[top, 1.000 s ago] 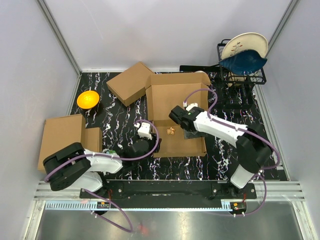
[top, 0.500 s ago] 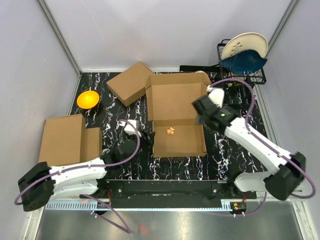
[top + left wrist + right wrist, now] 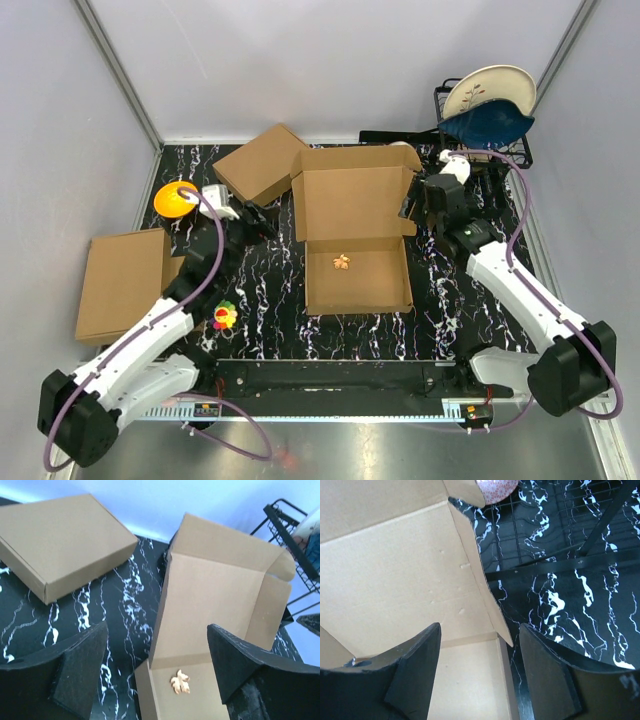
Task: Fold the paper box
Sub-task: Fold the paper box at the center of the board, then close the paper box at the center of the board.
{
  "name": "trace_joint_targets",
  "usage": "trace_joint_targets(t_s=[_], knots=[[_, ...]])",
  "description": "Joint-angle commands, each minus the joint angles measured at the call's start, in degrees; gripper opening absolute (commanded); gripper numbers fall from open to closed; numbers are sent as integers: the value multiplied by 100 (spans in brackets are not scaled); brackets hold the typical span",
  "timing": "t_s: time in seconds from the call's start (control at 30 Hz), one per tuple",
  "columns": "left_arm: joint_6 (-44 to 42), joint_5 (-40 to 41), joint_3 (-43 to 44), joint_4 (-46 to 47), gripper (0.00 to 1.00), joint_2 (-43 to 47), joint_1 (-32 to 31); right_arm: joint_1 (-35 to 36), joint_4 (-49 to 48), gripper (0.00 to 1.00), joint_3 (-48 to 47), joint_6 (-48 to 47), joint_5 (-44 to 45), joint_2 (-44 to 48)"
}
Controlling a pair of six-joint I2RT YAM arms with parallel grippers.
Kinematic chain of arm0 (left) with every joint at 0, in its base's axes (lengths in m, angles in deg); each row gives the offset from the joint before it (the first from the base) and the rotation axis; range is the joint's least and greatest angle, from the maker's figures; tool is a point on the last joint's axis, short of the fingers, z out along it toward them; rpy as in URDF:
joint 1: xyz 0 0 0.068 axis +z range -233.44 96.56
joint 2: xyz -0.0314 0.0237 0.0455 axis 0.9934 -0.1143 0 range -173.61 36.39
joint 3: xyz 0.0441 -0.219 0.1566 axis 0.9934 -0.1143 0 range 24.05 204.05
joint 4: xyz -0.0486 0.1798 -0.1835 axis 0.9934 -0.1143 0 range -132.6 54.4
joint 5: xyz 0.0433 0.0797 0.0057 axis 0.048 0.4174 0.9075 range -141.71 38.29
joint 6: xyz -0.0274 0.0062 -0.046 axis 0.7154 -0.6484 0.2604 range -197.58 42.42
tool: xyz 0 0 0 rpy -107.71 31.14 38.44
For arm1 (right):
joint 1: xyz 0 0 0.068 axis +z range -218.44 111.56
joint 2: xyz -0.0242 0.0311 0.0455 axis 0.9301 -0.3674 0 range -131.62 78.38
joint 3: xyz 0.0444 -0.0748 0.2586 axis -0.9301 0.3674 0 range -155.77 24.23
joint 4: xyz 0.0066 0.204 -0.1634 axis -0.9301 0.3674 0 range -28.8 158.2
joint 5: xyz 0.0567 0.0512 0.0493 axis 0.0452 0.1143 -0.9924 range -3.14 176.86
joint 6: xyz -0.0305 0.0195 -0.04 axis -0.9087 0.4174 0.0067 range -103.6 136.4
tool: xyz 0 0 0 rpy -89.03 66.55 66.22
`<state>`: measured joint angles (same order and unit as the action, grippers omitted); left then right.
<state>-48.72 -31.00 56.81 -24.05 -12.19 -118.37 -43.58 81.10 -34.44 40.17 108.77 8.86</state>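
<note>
Black marbled table (image 3: pixel 270 285); paper box (image 3: pixel 355 215) open, tan scrap (image 3: pixel 341 262) inside.

Bright, even overhead light, soft shadows; wrist views bluish, with the left tool (image 3: pixel 157 669) blurred up close.

The paper box (image 3: pixel 355 225) is brown corrugated cardboard: matt, with a smooth liner face and raw cut edges. The closed box (image 3: pixel 258 165) and the flat cardboard piece (image 3: pixel 122 280) have the same matt brown paper finish. The tabletop (image 3: pixel 260 290) is black with white marble veining and a faint sheen. The fingers (image 3: pixel 80 670) of the left gripper (image 3: pixel 157 627) and the fingers (image 3: pixel 412 665) of the right gripper (image 3: pixel 480 627) are black, matt and finely grained. The arm shells (image 3: pixel 515 290) are smooth white plastic. The dish rack (image 3: pixel 505 158) is black-coated wire. The plate (image 3: pixel 490 88) and the blue bowl (image 3: pixel 487 125) look glazed. The orange bowl (image 3: pixel 172 200) is glossy.
</note>
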Motion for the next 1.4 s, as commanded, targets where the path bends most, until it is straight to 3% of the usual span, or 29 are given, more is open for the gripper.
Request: trace_joint_targets(t_s=[0.0, 0.33, 0.8, 1.0, 1.23, 1.37], knots=[[50, -1621, 564, 92, 84, -379, 724, -254, -961, 70, 145, -39, -364, -9], [-215, -3115, 1093, 1050, 83, -1777, 1445, -350, -1928, 70, 471, -250, -91, -255], [-434, -3714, 1831, 1499, 79, -3296, 1657, -359, -2166, 69, -83, -505, 24, -827], [-443, -3776, 2165, 1525, 70, -3887, 1701, -359, -2104, 68, -74, -522, 15, -704], [-443, -3969, 2288, 1842, 50, -4107, 1727, -359, -2034, 66, -92, -540, 68, -590], [-601, -4119, 2288, 1904, 33, -3985, 1727, -359, -2034, 67, 31, -558, 155, -431]])
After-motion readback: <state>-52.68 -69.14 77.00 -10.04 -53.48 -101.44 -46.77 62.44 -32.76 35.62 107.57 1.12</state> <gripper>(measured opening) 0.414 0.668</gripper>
